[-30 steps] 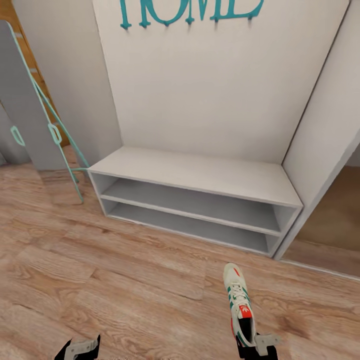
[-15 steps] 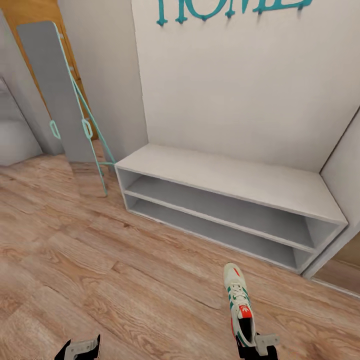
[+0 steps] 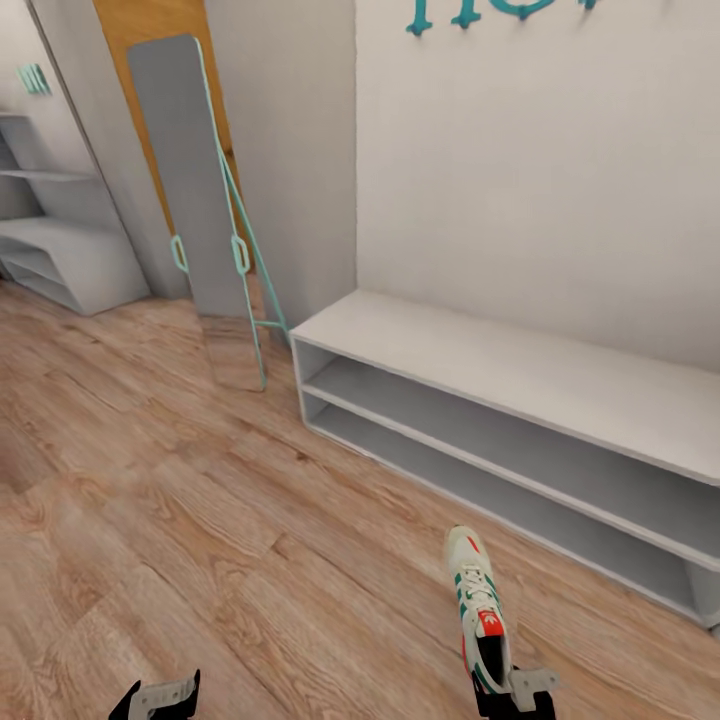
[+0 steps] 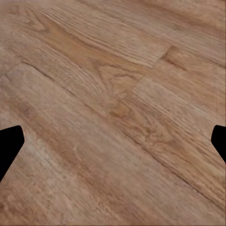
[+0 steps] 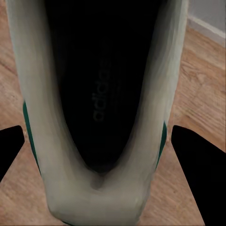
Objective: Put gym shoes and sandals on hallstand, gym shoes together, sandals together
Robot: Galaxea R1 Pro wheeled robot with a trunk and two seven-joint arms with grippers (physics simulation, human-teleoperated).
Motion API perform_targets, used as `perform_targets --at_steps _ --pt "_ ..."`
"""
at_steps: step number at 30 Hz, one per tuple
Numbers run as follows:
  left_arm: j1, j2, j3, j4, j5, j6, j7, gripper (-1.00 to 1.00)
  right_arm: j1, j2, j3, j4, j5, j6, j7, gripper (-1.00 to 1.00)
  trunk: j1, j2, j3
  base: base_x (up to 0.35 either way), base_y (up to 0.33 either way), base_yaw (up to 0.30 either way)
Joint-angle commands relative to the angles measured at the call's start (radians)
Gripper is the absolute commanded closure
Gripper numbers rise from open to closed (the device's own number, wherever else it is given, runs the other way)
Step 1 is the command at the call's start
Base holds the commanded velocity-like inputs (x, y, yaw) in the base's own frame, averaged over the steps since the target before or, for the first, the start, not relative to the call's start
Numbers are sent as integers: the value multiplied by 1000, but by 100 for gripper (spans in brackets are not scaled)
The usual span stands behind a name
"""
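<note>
The right tool [image 3: 512, 692] holds one gym shoe [image 3: 478, 610] by its heel, with the toe pointing toward the hallstand [image 3: 520, 385]. From the right wrist, you look down into the dark inside of the shoe [image 5: 101, 108], with a finger on each side. The left tool [image 3: 160, 697] is low over the wood floor [image 3: 180, 540], holding nothing, and its fingers are wide apart. The grey shelves stand in front and to the right. A tall mirror [image 3: 190, 190] leans on the wall just left of them
</note>
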Motion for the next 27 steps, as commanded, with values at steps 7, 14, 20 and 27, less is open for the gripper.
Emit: perform_targets --at_steps 7,14,20,27 --pt "-1 0 -2 1 8 -3 -1 -100 0 0 -7 0 10 -3 -1 100 0 0 -5 274 212 279" --pt "-1 0 -2 1 8 -3 -1 -100 0 0 -6 0 10 -3 -1 100 0 0 -10 274 214 279" --pt "-1 1 -2 1 8 -3 -1 -100 0 0 -6 0 10 -3 -1 100 0 0 -14 274 214 279" --pt "-1 1 -2 1 8 -3 -1 -100 0 0 -6 0 10 -3 -1 100 0 0 -19 274 214 279"
